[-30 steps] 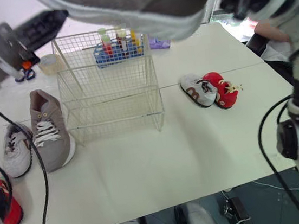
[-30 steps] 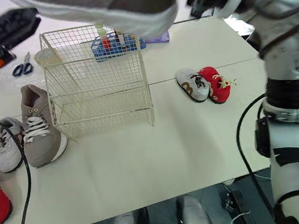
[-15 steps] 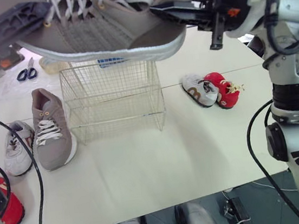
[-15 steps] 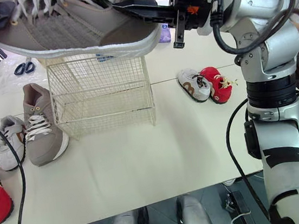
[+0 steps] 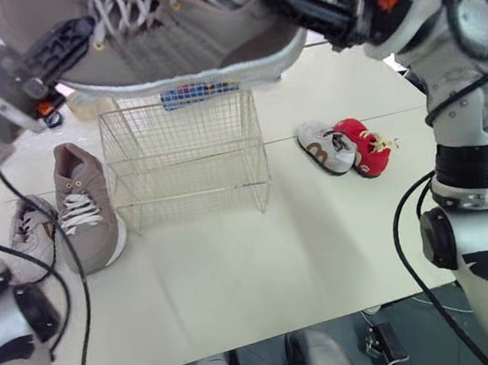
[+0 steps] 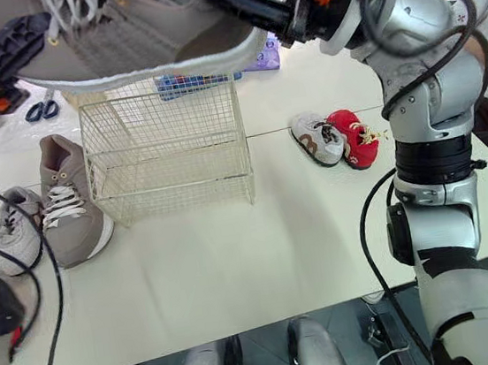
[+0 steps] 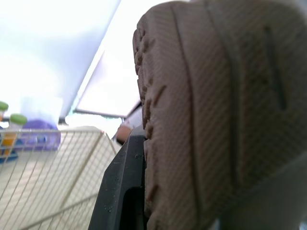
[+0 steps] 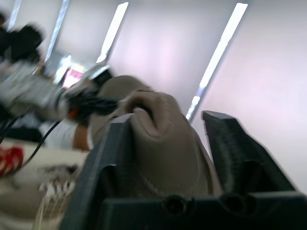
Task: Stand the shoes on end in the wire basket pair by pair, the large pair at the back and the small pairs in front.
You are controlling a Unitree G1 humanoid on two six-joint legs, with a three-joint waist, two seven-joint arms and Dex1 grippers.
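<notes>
A large taupe shoe [image 5: 182, 39] hangs on its side in the air above the wire basket [image 5: 183, 159], sole facing the table. My left gripper [image 5: 50, 55] is shut on its toe end, and one finger [image 7: 122, 191] presses against the ribbed sole [image 7: 220, 110]. My right gripper [image 8: 168, 120] stands open around the heel, with a gap beside one finger [image 8: 235, 148]. Its mate [image 5: 82, 207] lies on the table left of the basket, next to a small white shoe [image 5: 28, 240]. A small white shoe [image 5: 324, 146] and a small red shoe [image 5: 362, 146] lie right of the basket.
Behind the basket stand a blue rack of tubes [image 5: 193, 91], a purple item [image 6: 268, 55] and scissors [image 6: 39, 110]. The cream table [image 5: 264, 269] has bare room in front of the basket. Cables hang along both arms.
My right gripper has opened around the heel while my left gripper has closed on the toe end. The shoe has stayed above the basket, slightly higher in view.
</notes>
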